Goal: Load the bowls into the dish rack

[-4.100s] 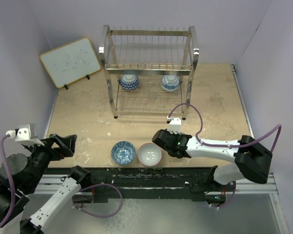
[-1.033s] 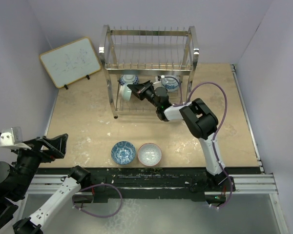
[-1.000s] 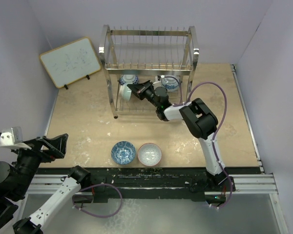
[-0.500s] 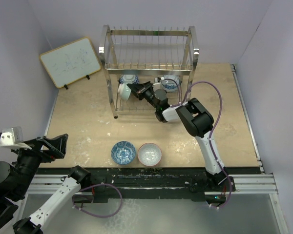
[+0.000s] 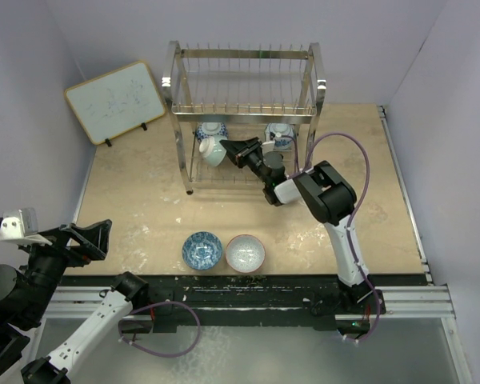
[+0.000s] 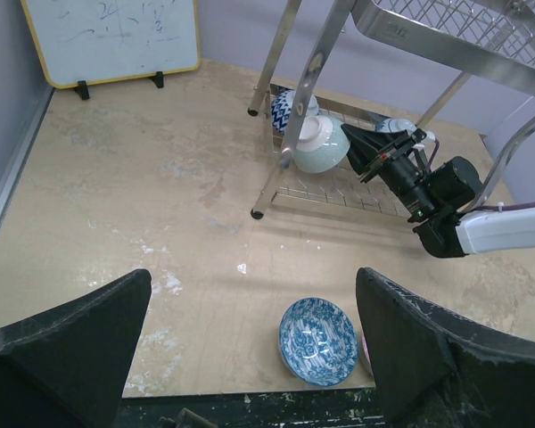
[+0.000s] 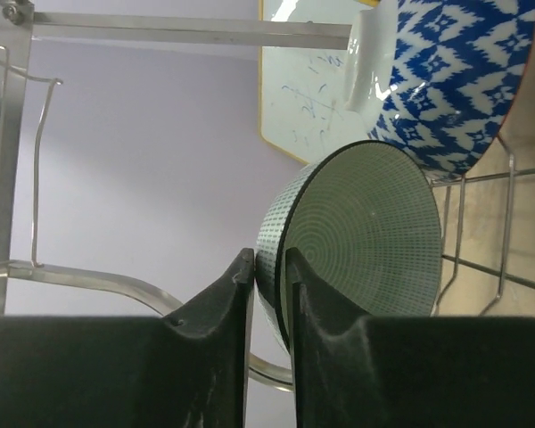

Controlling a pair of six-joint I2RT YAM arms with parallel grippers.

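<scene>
From above, my right claw (image 5: 226,147) reaches into the rack's (image 5: 244,54) lower tier. The mint bowl (image 5: 211,150) stands on edge just left of its tips, beside a blue bowl (image 5: 212,128), with another bowl (image 5: 278,133) further right. A patterned bowl (image 5: 202,250) and a pale bowl (image 5: 245,253) wait on the tabletop (image 5: 144,200): five bowls, one rack. The left wrist view shows my left claw (image 6: 254,275) wide open, empty and well apart from the rack, so my right arm is nearer. The right wrist view has my fingers nearly closed astride the mint bowl's rim; I cannot tell whether they pinch it or sit slack.
</scene>
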